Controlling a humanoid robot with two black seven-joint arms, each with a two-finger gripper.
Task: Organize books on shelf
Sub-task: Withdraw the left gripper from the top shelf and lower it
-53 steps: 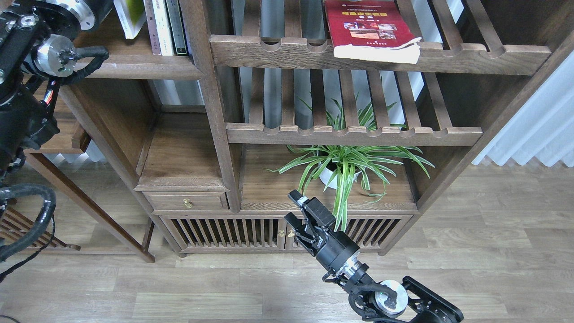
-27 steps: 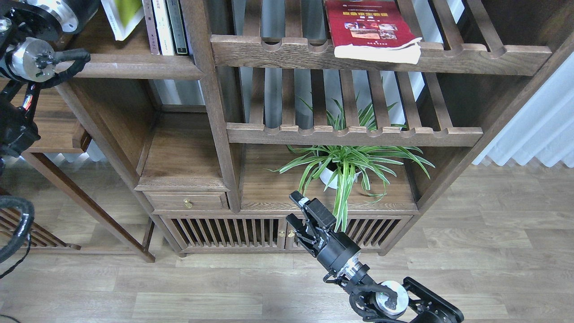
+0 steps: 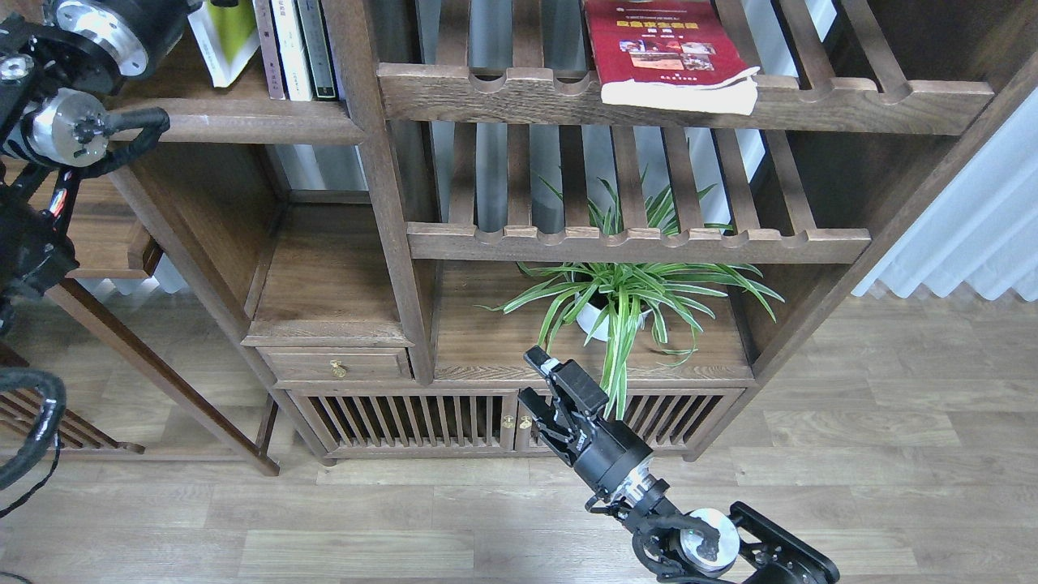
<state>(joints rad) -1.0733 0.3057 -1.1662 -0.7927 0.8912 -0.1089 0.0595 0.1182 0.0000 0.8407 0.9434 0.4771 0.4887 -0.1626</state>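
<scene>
**Right gripper idle low, left arm up at the book shelf**

The right arm's black two-finger gripper (image 3: 531, 375) rises from the bottom edge and ends in front of the bookcase's low slatted cabinet doors (image 3: 405, 418). Its two fingers stand a little apart with nothing between them, the upper fingertip (image 3: 537, 357) just above the front edge of the plant's ledge. Just behind and to the right of it, a spider plant with long striped green leaves in a white pot (image 3: 628, 296) sits on the lower solid board.

The left arm (image 3: 57, 122) fills the upper left corner with its silver joint caps and black cable loops. Its far end runs out past the top edge, so its gripper cannot be seen.

Right beside that arm's top joint, the yellow-green paperback with a white margin (image 3: 220, 36) leans tilted on the dark brown solid wood shelf with a rounded front edge (image 3: 243, 122), its top cut off by the frame. Upright books (image 3: 293, 45) stand just to its right against the bookcase post, spines forward.

Well apart, the red paperback with small photos and a yellow title (image 3: 665, 49) lies flat on the top slatted rack with a notched front rail (image 3: 568, 97), its pale page edges overhanging the rail slightly. A second notched rack (image 3: 632, 243) sits below. White curtains (image 3: 973, 235) hang at the right above the pale wood-plank floor (image 3: 892, 454).
</scene>
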